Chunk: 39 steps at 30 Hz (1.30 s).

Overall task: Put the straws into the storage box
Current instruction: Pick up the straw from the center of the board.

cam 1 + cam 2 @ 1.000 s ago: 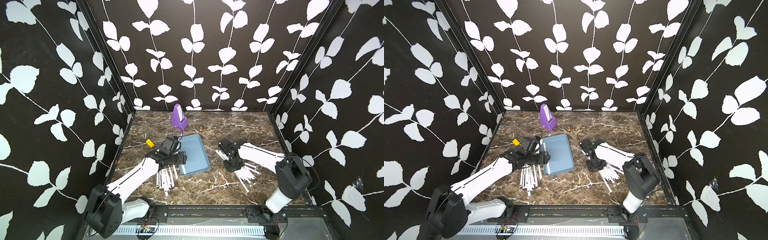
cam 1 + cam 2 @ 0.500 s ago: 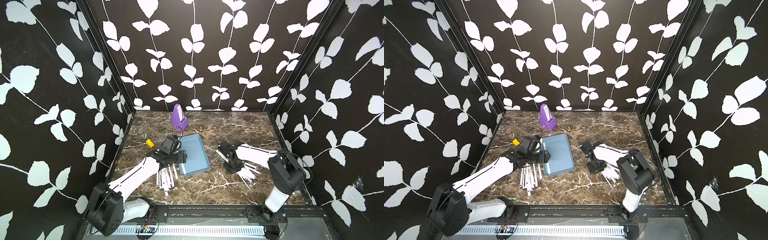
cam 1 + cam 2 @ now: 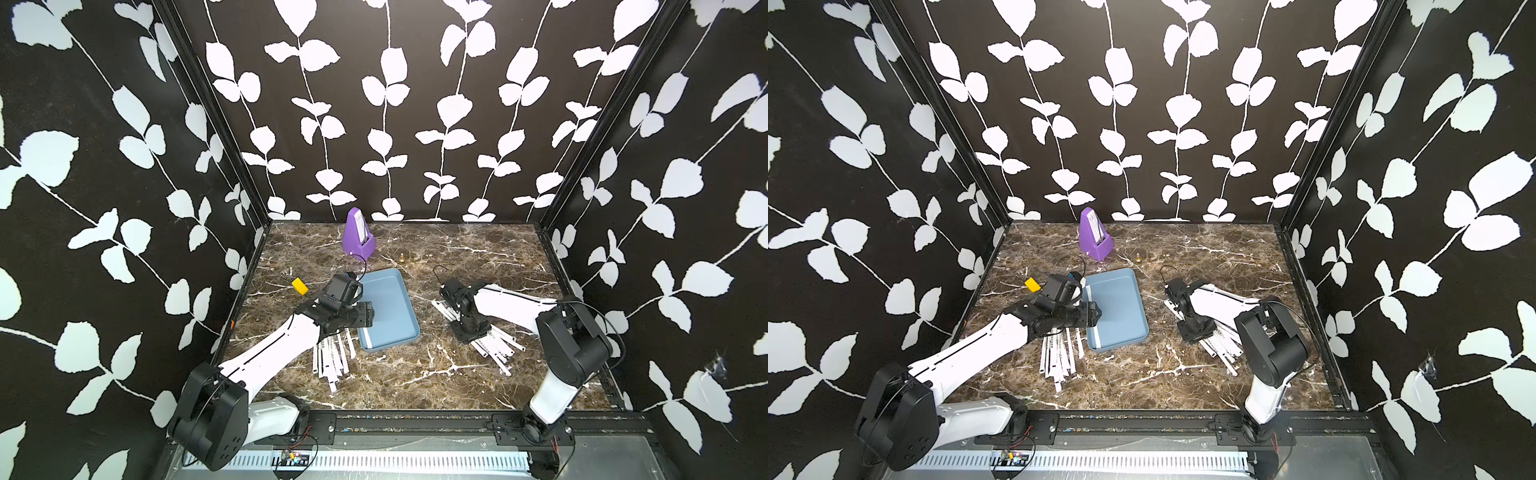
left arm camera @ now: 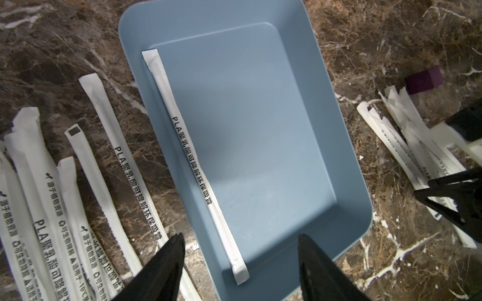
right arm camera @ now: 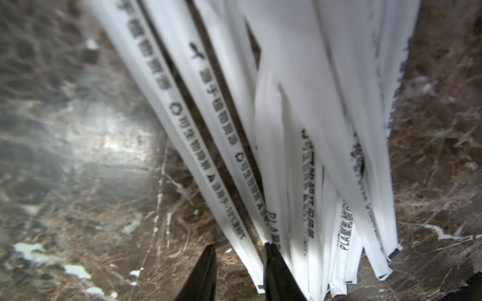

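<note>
1. Since a second earlier, the right arm's (image 3: 511,305) elbow has been swung a little toward the middle of the table (image 3: 415,374). The right jaws have been kept low over the right pile (image 3: 496,343) of straws, and the left arm (image 3: 282,345) has scarcely been moved.
2. The left jaws are held spread wide above the left edge of the box (image 3: 390,307), and nothing is gripped between them.
3. The right jaws are parted by only a narrow gap, through which bare table is seen in the right wrist view. No straw is clamped there. One tip is set right at the ends of the pile's straws (image 5: 300,130); whether contact is made cannot be told.
4. The box is laid flat near the middle of the table, between the two piles. The left pile (image 3: 330,357) is found just beside its left side, and the right pile lies apart from it.
5. One straw (image 4: 193,161) is laid inside the box, along its left long wall.
6. The left pile is fanned out on the table and is partly covered by the left arm in both top views. The right pile is loosely overlapped.
7. A purple metronome (image 3: 358,235) is stood upright behind the box, near the back wall. A yellow block (image 3: 299,286) is seen to the box's left, apart from the straws.
</note>
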{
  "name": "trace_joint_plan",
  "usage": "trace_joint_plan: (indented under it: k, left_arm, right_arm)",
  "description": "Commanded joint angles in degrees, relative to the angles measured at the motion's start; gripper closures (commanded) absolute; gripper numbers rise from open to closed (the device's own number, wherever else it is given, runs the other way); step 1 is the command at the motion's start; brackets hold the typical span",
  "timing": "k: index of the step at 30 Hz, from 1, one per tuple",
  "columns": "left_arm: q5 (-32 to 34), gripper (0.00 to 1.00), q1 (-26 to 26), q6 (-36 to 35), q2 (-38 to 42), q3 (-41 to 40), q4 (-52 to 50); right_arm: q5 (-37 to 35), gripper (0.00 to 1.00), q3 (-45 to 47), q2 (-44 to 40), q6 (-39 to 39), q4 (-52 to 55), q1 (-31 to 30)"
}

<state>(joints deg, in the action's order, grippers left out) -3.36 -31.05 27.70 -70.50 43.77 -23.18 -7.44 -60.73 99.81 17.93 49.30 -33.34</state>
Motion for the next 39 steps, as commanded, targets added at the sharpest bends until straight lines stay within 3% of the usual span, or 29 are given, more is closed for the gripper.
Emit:
trace_joint_plan:
  k: [1, 4, 7, 10, 13, 18, 22, 25, 35, 39]
  left_arm:
    - [0.4, 0.29, -0.1, 0.3, 0.2, -0.6, 1.2]
    - [0.6, 0.29, -0.2, -0.1, 0.1, -0.4, 0.9]
    - [0.8, 0.29, -0.1, -0.5, 0.0, -0.5, 0.9]
    - [1.5, 0.29, -0.1, -0.8, 0.2, -0.5, 0.5]
    - [2.6, 0.29, -0.1, -1.0, 0.8, -0.8, 0.0]
    - [3.4, 0.29, -0.1, -1.5, 0.7, -1.0, -0.3]
    - [3.6, 0.29, -0.1, -1.8, 0.7, -1.2, -0.5]
    - [3.8, 0.29, -0.2, -1.9, 0.8, -1.7, 0.0]
    - [3.0, 0.29, 0.8, -1.8, 0.9, -2.5, 1.4]
    - [2.6, 0.29, 1.2, -1.8, 1.0, -3.1, 1.7]
  right_arm:
    - [1.6, 0.68, 0.0, 1.3, -1.0, -0.8, 0.2]
    - [3.0, 0.69, 0.1, 2.1, -0.6, -2.2, 0.2]
    - [5.2, 0.77, -0.6, 2.6, 0.5, -2.8, -1.3]
    - [3.5, 0.8, -2.7, 2.9, 2.2, -0.8, -4.5]
    - [2.9, 0.7, -5.2, 2.5, 5.9, 1.5, -8.5]
    - [9.5, 0.62, -7.7, 1.3, 9.8, 0.9, -13.1]
    - [13.6, 0.61, -5.2, -2.7, 12.7, -2.7, -9.4]
    - [12.0, 0.62, -3.9, -3.1, 12.0, -2.4, -5.1]
    - [10.3, 0.61, -5.4, 2.8, 8.1, -4.4, -3.1]
    - [9.6, 0.67, -5.0, 4.7, 7.0, -5.2, -2.9]
